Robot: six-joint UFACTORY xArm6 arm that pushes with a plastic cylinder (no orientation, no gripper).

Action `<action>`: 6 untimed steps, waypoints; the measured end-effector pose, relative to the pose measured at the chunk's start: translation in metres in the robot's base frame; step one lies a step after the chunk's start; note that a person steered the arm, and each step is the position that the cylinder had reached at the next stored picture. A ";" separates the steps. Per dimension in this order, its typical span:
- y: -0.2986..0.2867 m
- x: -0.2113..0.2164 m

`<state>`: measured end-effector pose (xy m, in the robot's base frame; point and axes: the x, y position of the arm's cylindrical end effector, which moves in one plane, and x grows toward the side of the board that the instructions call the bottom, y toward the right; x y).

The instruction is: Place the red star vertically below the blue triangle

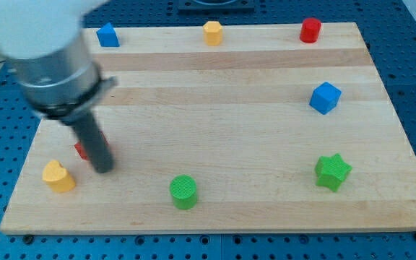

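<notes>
The blue triangle (107, 35) sits at the top left corner of the wooden board (215, 108). The red star (81, 150) lies near the view's left edge of the board, low down, mostly hidden behind my dark rod; only a red sliver shows. My tip (104, 169) rests on the board right beside the red star, at its lower right, and seems to touch it. The star is well below the blue triangle and slightly to its left.
A yellow heart-like block (58, 176) lies left of my tip. A green cylinder (183, 191) and a green star (332, 171) sit along the bottom. A blue cube (325, 97) is at right; a yellow hexagon (212, 32) and a red cylinder (310, 29) at top.
</notes>
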<state>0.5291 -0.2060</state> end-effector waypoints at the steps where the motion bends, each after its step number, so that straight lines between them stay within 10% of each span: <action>1: -0.042 -0.043; 4: -0.015 -0.018; 6: -0.004 -0.079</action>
